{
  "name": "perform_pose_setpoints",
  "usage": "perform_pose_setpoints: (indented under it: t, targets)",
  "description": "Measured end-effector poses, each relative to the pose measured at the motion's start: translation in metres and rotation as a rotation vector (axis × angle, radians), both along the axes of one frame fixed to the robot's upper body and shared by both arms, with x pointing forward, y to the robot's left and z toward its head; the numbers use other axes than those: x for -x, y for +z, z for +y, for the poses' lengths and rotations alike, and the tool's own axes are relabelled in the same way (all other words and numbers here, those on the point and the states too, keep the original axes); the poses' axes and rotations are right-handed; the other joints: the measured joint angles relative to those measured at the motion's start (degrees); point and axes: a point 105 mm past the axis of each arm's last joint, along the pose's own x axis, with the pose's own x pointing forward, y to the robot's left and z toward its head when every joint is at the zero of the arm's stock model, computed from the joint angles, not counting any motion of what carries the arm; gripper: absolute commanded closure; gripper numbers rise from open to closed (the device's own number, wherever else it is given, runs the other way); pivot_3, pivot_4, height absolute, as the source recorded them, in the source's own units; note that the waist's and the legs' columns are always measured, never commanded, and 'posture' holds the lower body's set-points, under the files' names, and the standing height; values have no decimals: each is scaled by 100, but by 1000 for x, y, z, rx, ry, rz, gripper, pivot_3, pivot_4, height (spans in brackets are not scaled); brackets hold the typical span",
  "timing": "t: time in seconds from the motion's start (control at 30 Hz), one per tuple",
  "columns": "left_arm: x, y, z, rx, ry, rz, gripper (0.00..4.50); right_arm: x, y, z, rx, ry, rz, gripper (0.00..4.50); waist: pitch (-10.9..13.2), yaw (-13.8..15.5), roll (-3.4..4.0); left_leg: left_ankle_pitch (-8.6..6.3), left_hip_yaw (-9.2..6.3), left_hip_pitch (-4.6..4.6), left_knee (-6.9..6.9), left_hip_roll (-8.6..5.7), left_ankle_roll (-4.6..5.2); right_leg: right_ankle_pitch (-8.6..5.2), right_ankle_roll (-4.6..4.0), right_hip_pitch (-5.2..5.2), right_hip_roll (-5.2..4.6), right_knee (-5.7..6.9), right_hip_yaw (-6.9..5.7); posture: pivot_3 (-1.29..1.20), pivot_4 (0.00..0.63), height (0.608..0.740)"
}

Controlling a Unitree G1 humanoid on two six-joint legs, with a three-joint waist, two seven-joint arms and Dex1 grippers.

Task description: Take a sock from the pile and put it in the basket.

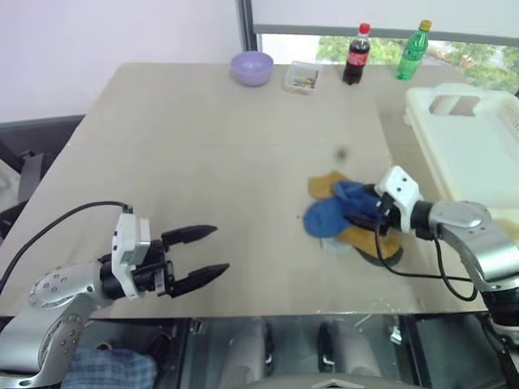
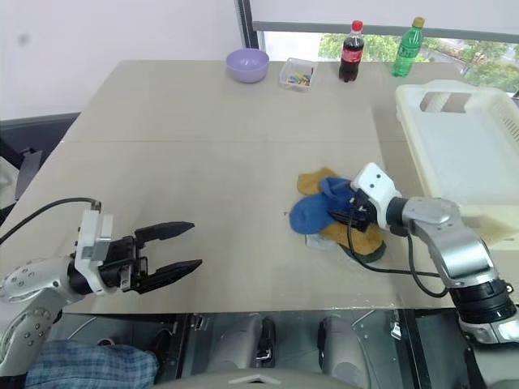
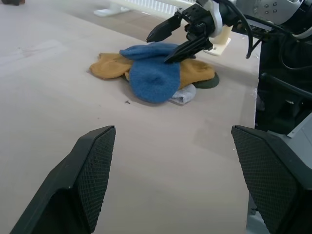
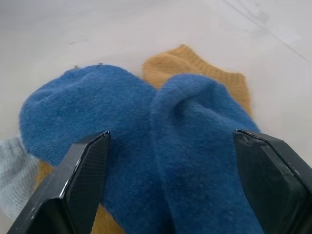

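While the pile (image 1: 350, 217) lies untouched, the right gripper (image 3: 170, 40) hovers spread above it.
Its fingers bracket the blue sock (image 4: 146, 146), apparently lining up a pinch; the basket (image 2: 466, 150) waits just beyond, and the left gripper (image 1: 203, 255) idles open, well apart.

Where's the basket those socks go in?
The basket sits at the table's right edge, beyond the sock pile and right of the bottles.
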Motion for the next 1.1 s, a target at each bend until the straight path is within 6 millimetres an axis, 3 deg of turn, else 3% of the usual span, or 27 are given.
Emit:
perform_pose_setpoints:
  t: [0.13,0.33,0.57,0.73,0.93,1.1]
  targets:
    - [2,-1,-3,15,6,2,397,-7,4,6,14,-8,-19,1487,0,-2,0,1,1,2,1,1,-1,3,-4,0,0,3,1,0,150,733]
    - [2,-3,-3,15,14,6,397,-10,2,6,31,-16,-18,4427,0,11,-1,3,2,1,1,-1,-5,5,-7,1,-1,2,2,0,150,733]
    - [2,-5,-4,16,13,10,397,-9,-1,4,52,-18,-16,4427,0,5,-1,3,2,1,1,0,-4,3,-5,0,1,2,2,0,150,733]
    - [1,-5,-5,12,8,10,397,-3,9,20,11,30,-12,4427,0,-3,-1,2,2,1,0,1,-4,5,-5,0,1,3,3,0,150,733]
    - [-2,-6,-3,16,10,9,397,3,21,78,-41,153,-7,4427,1,-92,-2,4,-2,4,0,7,-6,8,-8,-1,8,7,2,0,150,733]
    - [-5,-6,3,14,32,8,397,21,24,152,-88,328,14,4427,1,-154,-3,17,-2,4,0,8,-28,19,8,-1,8,10,2,0,150,733]
